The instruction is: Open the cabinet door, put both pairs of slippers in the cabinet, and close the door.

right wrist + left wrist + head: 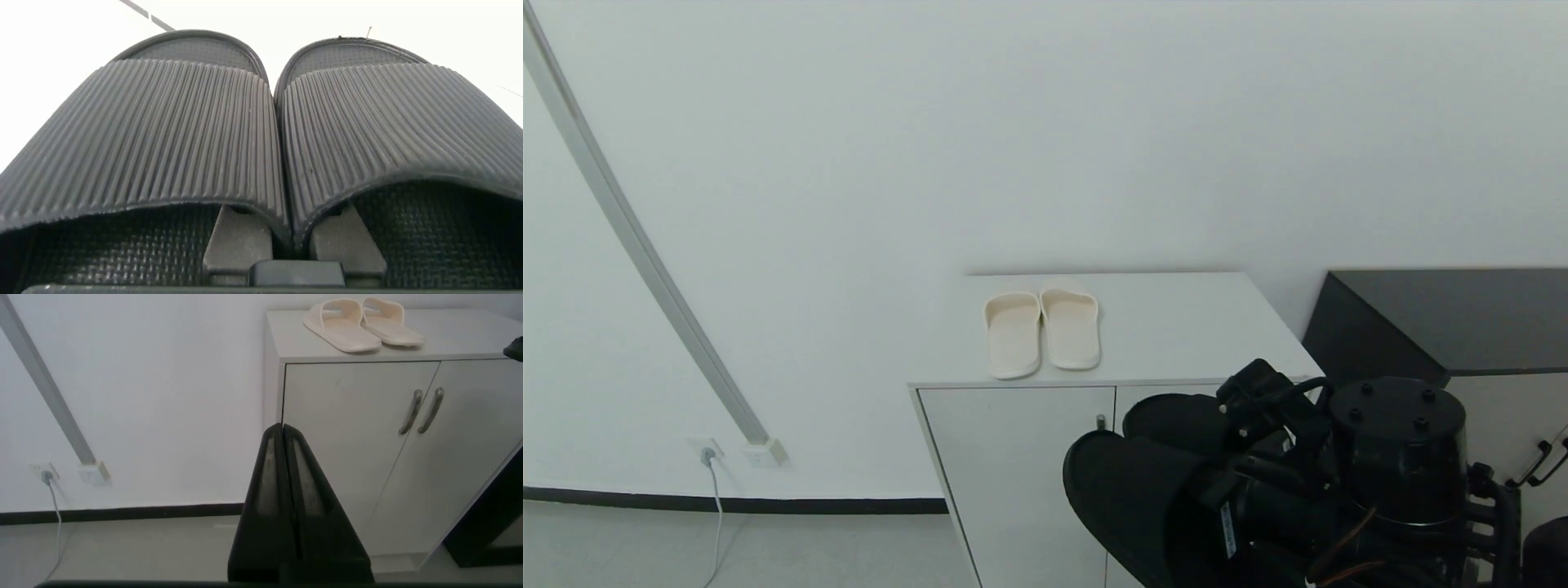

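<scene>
On top of the white cabinet (1176,327), near its front edge and toward its left side, a pair of cream slippers (1070,327) lies side by side, the two touching along their inner edges with their open heel ends toward the cabinet's front. Both cabinet doors (359,449) are shut, meeting at the middle, where two slim upright metal handles (411,412) stand just beside each other.

A second pair, the black slippers (1143,490), is held in the air in front of the cabinet's right-hand door, at or a little above the level of its top. The right gripper (290,237) has this pair. One of its fingers (237,245) sits inside each slipper under the ribbed straps, and together they pinch the two adjoining inner walls, so the slippers are clamped side by side.

The left gripper (283,433) hangs in front of the cabinet, well apart from it and toward its left front corner. Its fingers are pressed flat together with nothing between them.

A dark grey unit (1445,318) stands just beside the cabinet on its right, against the same white wall. To the cabinet's left, a grey cable duct (629,237) runs down the wall at a slant to a small box near the black skirting (768,505). A wall socket (707,451) sits next to that box, and a pale cable drops from it to the grey floor (621,547).
</scene>
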